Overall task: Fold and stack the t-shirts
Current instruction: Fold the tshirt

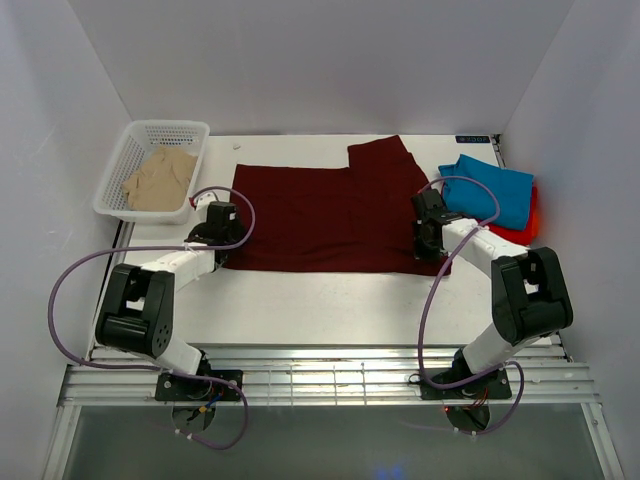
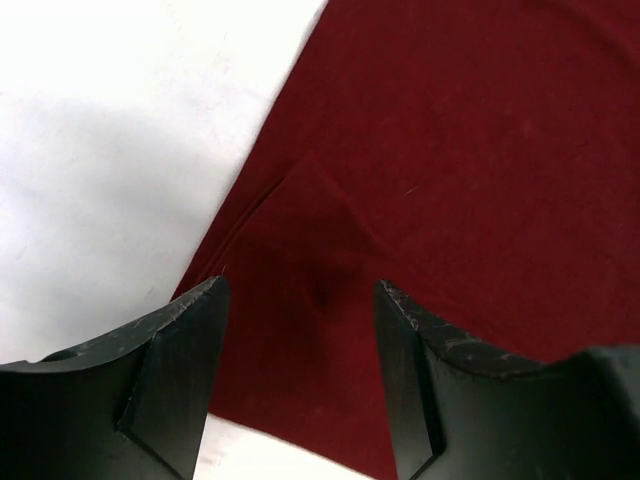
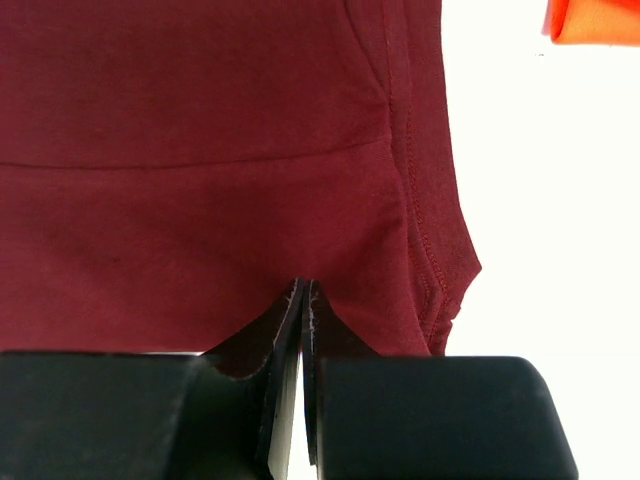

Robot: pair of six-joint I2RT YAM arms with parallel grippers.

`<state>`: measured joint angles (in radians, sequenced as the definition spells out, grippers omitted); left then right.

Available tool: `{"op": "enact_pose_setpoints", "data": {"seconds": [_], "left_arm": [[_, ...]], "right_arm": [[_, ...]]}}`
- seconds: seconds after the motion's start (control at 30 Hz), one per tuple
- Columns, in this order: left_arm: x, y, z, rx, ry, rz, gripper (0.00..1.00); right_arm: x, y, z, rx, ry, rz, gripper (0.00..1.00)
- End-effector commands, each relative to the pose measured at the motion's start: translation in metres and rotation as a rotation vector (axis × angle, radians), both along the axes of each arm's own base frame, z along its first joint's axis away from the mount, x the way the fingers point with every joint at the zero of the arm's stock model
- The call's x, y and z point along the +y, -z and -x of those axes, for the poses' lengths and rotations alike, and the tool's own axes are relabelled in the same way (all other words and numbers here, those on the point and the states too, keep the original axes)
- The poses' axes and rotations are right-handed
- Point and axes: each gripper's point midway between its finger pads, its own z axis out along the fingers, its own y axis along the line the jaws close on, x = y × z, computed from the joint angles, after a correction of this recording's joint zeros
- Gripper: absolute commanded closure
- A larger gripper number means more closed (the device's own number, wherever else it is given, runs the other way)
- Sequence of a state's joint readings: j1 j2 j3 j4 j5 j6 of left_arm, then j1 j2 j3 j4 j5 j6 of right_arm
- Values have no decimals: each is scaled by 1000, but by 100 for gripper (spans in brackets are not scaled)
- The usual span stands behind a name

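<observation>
**Two shirts stacked, maroon in hand, beige untouched**

Closest to you, the bare tabletop (image 1: 300, 300) lies in front of the maroon shirt (image 1: 320, 220), which is spread flat across the middle. It reads as a wide rectangle with one sleeve sticking out along its far edge, so I judge it at most partly folded.

Your left fingers (image 2: 190, 340) stand apart over the shirt's near-left corner with cloth showing between them, and they grip nothing. A small ridge in the fabric runs up from that gap.

Your right fingers (image 3: 270, 350) are pressed together at the stitched hem near the shirt's near-right corner. The cloth runs right up into the tips, so they appear to pinch that edge.

With one corner taken and the other lined up, you look set to lift the near edge and fold it away from you.

Farther off on the right, the teal shirt (image 1: 495, 190) lies folded on top of the red-orange shirt (image 1: 532, 215), of which only a strip shows along the right side. That pair looks done and marks where the stack is growing, just beside the maroon shirt's right edge.

At the far left, the beige shirt (image 1: 160, 178) sits crumpled in the basket (image 1: 112, 180), not yet folded.

By my count, two are finished and one is under way. The beige one is left, and both it and the maroon one must go onto the stack.
</observation>
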<state>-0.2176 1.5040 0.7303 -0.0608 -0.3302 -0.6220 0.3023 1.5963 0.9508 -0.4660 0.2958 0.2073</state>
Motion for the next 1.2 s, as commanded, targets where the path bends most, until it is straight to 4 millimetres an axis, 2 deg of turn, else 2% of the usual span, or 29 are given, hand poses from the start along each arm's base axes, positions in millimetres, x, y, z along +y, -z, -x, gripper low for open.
{"op": "enact_pose_setpoints", "data": {"seconds": [0.0, 0.2, 0.33, 0.4, 0.63, 0.87, 0.9, 1.0, 1.17], "left_arm": [[-6, -34, -34, -130, 20, 5, 30], [-3, -39, -44, -155, 3, -8, 31], [-4, -33, -55, -120, -5, -22, 33], [-1, -15, -52, -54, -18, -37, 34], [4, -2, -53, -8, -49, -66, 42], [8, 1, -51, 11, -71, -80, 61], [9, 0, -51, 10, -74, -79, 71], [10, -2, -52, 7, -83, -83, 85], [11, 1, -54, 24, -92, -90, 94]], "right_arm": [[5, -15, -11, -66, -11, -37, 92], [5, -6, -6, -44, -19, -31, 92], [4, 3, -1, -22, -22, -31, 92], [6, 6, -1, -19, -25, -41, 92], [8, 17, 0, 10, -29, -43, 92], [7, 21, 2, 19, -21, -40, 92], [7, 21, 2, 20, -22, -38, 92], [5, 22, 3, 21, -20, -33, 92], [4, 27, 6, 37, -15, -26, 92]]}}
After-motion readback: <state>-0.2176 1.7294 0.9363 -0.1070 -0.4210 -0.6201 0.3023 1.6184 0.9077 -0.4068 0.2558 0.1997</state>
